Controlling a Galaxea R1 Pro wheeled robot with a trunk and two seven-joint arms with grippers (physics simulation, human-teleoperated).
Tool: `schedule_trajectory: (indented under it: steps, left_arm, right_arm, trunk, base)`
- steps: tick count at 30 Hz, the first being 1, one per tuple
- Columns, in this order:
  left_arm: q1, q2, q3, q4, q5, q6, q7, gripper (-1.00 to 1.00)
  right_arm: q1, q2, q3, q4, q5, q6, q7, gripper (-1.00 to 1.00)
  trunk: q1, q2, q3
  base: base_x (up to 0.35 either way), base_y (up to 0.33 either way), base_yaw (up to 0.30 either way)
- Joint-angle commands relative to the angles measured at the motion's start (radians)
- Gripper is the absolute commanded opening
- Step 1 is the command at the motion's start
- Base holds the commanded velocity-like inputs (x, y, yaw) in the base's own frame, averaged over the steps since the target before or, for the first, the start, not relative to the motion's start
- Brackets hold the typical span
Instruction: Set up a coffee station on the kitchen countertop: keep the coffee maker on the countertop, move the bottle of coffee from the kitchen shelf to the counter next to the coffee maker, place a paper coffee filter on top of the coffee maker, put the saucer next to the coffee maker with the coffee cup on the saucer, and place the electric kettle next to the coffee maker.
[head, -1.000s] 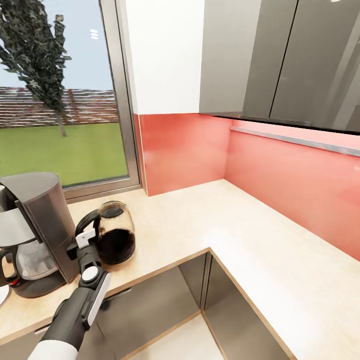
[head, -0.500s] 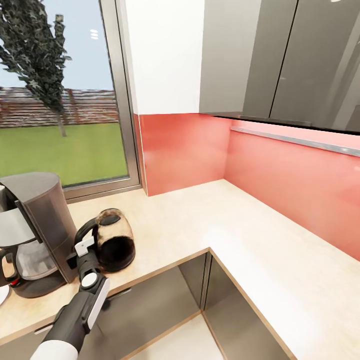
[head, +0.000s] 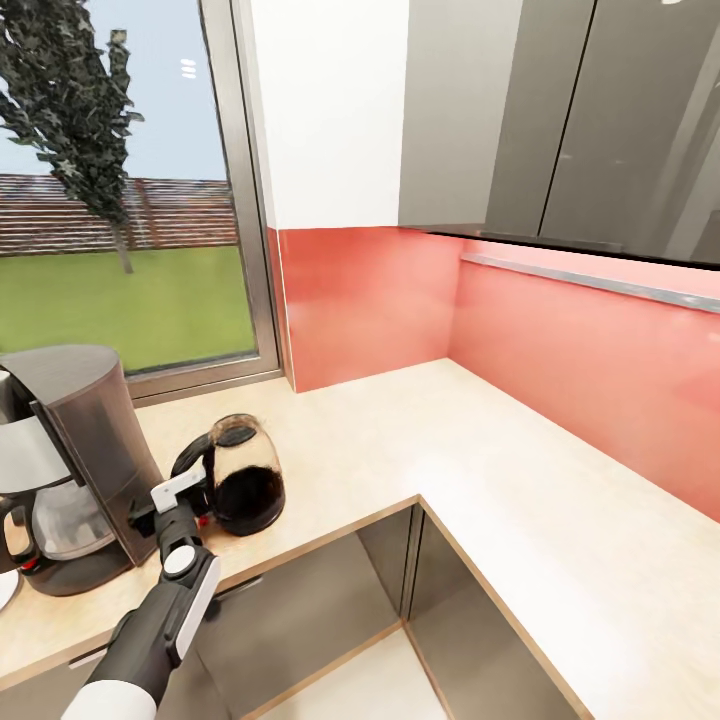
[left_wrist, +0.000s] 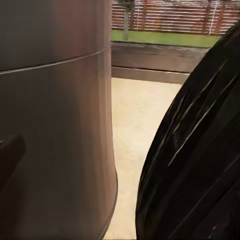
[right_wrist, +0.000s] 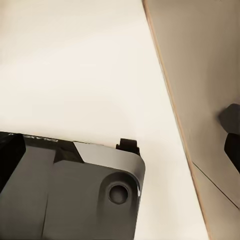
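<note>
Head view: the left gripper (head: 183, 492) had let go of the handle of the electric kettle (head: 243, 476), a dark, glassy, rounded pot resting on the pale surface (head: 400, 430) just right of the coffee maker (head: 75, 455). Placement looked nearly done; next, drawing the gripper back. The right gripper's state could not be told.

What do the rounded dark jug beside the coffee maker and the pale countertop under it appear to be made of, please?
The rounded dark jug looks like clear glass: its upper part is see-through, with dark contents below and a black handle, probably plastic. The pale beige countertop looks like matte laminate or stone with a faint mottled pattern; the render leaves that open.
</note>
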Motion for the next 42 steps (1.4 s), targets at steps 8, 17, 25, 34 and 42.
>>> schedule_trajectory:
  steps: [8,17,25,34,42]
  left_arm:
    - [-0.001,0.0,0.002,0.0,0.009,-0.007,0.002,1.0]
    - [-0.001,-0.002,0.002,-0.001,0.008,-0.008,0.002,1.0]
    - [-0.001,-0.004,0.0,-0.001,0.006,-0.008,0.002,1.0]
    - [-0.001,-0.005,-0.001,-0.001,0.008,-0.008,0.002,1.0]
    - [0.001,-0.005,-0.003,-0.002,0.008,-0.008,0.002,1.0]
  right_arm:
    - [-0.001,0.0,0.007,0.001,-0.011,-0.003,0.004,1.0]
    - [-0.001,0.0,0.007,0.001,-0.012,-0.003,0.004,1.0]
    - [-0.001,0.0,0.007,0.001,-0.012,-0.003,0.004,1.0]
    - [-0.001,0.0,0.007,0.001,-0.012,-0.003,0.004,1.0]
    - [-0.001,0.0,0.007,0.001,-0.011,-0.003,0.003,1.0]
  trunk:
    - [0.001,-0.002,-0.002]
    - [0.001,-0.002,-0.002]
    - [0.001,-0.002,-0.002]
    - [0.001,-0.002,-0.002]
    - [0.001,-0.002,-0.002]
  base:
    - [0.0,0.0,0.0]
    - [-0.105,0.0,0.0]
    - [-0.092,-0.042,0.0]
    - [-0.282,-0.133,0.0]
    - [-0.284,-0.135,0.0]
